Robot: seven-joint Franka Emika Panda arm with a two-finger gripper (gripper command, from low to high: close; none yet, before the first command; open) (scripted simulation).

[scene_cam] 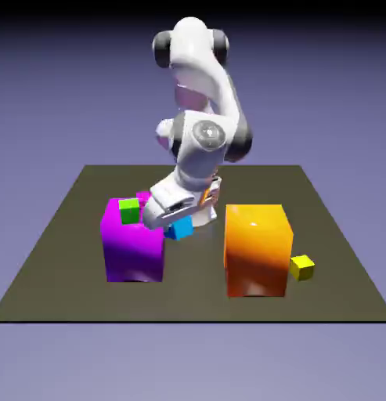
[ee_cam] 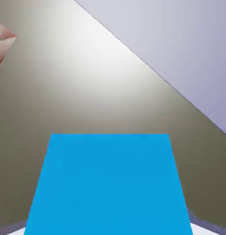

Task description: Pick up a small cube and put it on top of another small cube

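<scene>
Pinching the small cube in the pincer, cube tilted, no long axis, beside purple block.

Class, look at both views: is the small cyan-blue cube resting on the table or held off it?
Held off it. The end effector is shut on the small cyan-blue cube, which fills the hand view's bottom.

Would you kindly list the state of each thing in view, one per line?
Gripper: shut on the small cyan cube.
Small cyan cube: held between the fingers.
Small green cube: resting on the purple block.
Small yellow cube: on the table, beside the orange block.
</scene>
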